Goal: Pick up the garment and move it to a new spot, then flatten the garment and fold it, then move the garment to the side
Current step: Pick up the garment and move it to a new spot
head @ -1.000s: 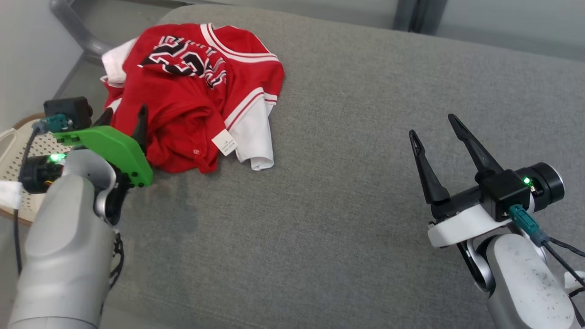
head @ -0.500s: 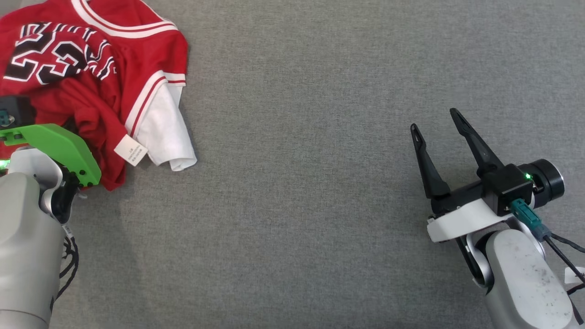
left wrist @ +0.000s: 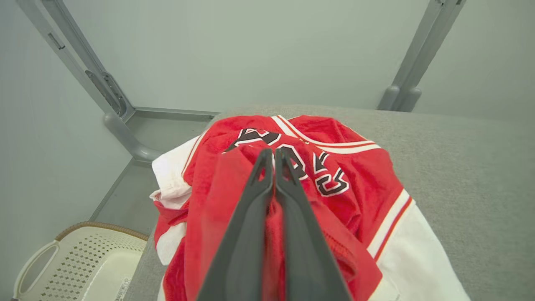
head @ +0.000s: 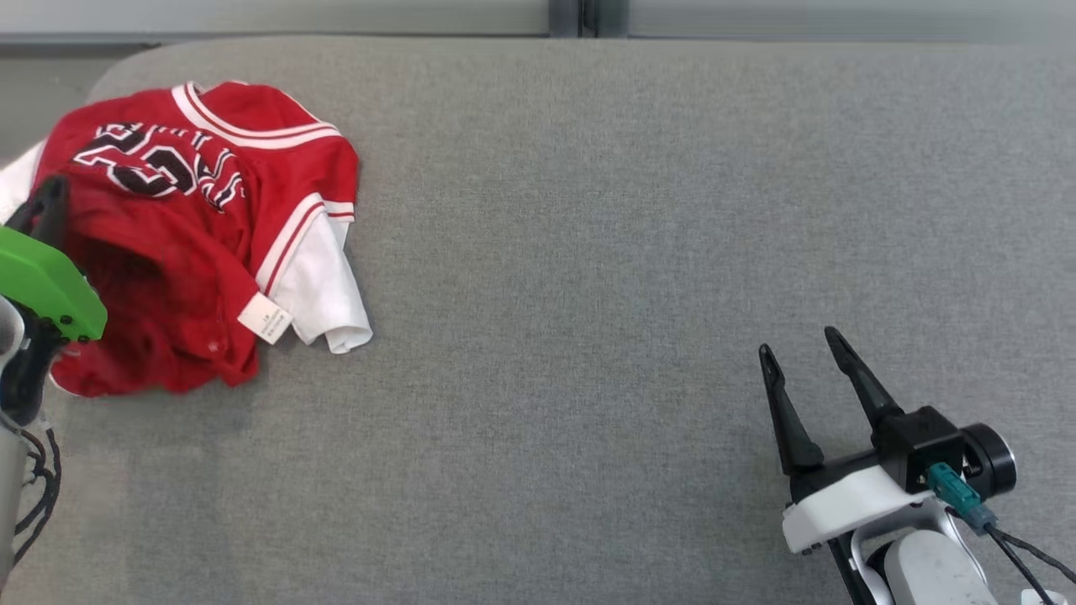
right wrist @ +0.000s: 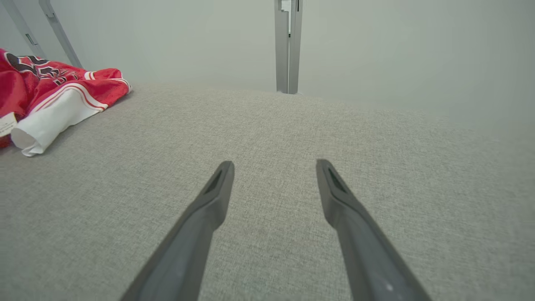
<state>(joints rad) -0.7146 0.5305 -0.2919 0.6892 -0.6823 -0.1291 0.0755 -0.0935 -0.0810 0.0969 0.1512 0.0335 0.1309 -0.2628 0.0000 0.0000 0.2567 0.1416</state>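
**Garment position.** The red garment (head: 193,235) lies crumpled on the grey padded surface (head: 588,252), directly under and around the left gripper (left wrist: 273,155). The 2 fingers of this gripper are pressed together. A fold of red cloth is caught in the narrow slot between them, behind the tips. The tips lie over the black-and-white numerals on the garment. The white sleeve (head: 324,294) and the white label (head: 265,319) lie to the right of this gripper, on the side facing the right gripper (head: 799,344).

**Arm pose.** The left gripper reaches forward over the near edge of the garment. Its green wrist cover (head: 46,281) sits just behind the cloth. The right gripper is well apart from the garment. Its 2 fingers are spread wide, hold nothing and point forward over the padding.

**Surroundings.** A white perforated basket (left wrist: 83,259) sits below and to the left of the left gripper, off the edge of the padded surface. A grey frame post (left wrist: 115,100) stands beyond the garment. Bare padding lies between the right gripper and the white sleeve.
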